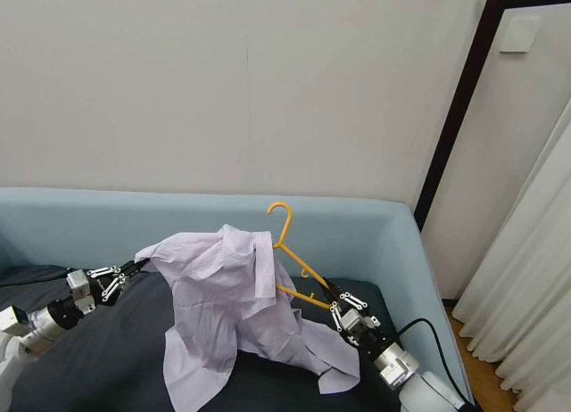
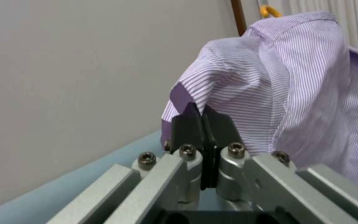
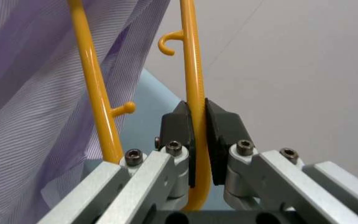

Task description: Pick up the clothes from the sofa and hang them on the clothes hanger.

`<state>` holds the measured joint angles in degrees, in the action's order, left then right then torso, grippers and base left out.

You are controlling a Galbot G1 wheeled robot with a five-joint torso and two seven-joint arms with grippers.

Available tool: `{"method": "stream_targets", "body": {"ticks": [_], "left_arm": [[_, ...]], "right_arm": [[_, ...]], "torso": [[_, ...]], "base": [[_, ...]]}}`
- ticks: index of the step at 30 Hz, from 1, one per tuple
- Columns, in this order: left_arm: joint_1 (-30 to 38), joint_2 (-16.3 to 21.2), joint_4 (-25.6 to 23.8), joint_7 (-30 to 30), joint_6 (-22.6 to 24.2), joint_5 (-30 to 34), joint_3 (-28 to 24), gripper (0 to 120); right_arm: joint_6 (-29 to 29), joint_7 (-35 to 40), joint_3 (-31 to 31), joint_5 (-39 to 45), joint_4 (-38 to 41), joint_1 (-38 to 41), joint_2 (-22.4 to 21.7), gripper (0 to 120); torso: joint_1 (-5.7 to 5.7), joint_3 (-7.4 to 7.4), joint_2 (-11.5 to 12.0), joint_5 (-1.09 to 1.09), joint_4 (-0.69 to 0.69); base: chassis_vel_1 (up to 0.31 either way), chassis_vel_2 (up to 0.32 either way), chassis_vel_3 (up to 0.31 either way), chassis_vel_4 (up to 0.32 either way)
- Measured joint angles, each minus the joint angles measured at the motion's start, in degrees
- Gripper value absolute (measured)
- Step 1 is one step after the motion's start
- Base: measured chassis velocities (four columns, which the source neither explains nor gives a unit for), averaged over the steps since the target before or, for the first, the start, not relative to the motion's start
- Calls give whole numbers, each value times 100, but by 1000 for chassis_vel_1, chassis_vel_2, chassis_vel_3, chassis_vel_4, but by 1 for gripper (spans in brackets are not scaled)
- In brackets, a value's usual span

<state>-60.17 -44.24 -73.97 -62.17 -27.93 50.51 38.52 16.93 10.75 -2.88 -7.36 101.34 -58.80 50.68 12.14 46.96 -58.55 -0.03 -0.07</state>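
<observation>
A pale purple striped shirt (image 1: pixel 236 318) is draped over an orange clothes hanger (image 1: pixel 284 243) and lifted above the dark seat of the sofa. On the left, my left gripper (image 1: pixel 132 269) is shut on an edge of the shirt (image 2: pixel 272 88), its black pads (image 2: pixel 195 123) pinching the fabric. On the right, my right gripper (image 1: pixel 335 302) is shut on the hanger's lower end, with the orange bar (image 3: pixel 195 93) clamped between the pads (image 3: pixel 225 128). The shirt's lower part hangs down to the seat and hides the hanger's left half.
The light blue sofa (image 1: pixel 393 243) has a dark seat cushion (image 1: pixel 98 358) and stands against a plain white wall. A dark door frame (image 1: pixel 451 118) and white curtains (image 1: pixel 535 278) are at the right.
</observation>
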Motion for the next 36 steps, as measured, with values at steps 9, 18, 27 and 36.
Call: {"method": "stream_targets", "body": {"ticks": [9, 18, 27, 36], "left_arm": [[-125, -176, 278, 88, -127, -23, 256, 0], [-348, -345, 309, -19, -244, -156, 355, 0], [-508, -494, 267, 254, -533, -409, 209, 0], [-450, -342, 569, 78, -847, -782, 294, 18]], "right_arm": [[-35, -9, 50, 252, 12, 1, -85, 5], [-136, -43, 109, 623, 63, -2, -146, 5], [155, -697, 125, 983, 49, 105, -198, 5], [433, -871, 205, 660, 59, 182, -211, 5]], "torso": [[0, 0, 0, -1, 0], [0, 0, 0, -1, 0], [0, 0, 0, 0, 0], [0, 0, 0, -1, 1]], "base": [[0, 0, 0, 0], [0, 0, 0, 0], [0, 0, 0, 0], [0, 0, 0, 0]]}}
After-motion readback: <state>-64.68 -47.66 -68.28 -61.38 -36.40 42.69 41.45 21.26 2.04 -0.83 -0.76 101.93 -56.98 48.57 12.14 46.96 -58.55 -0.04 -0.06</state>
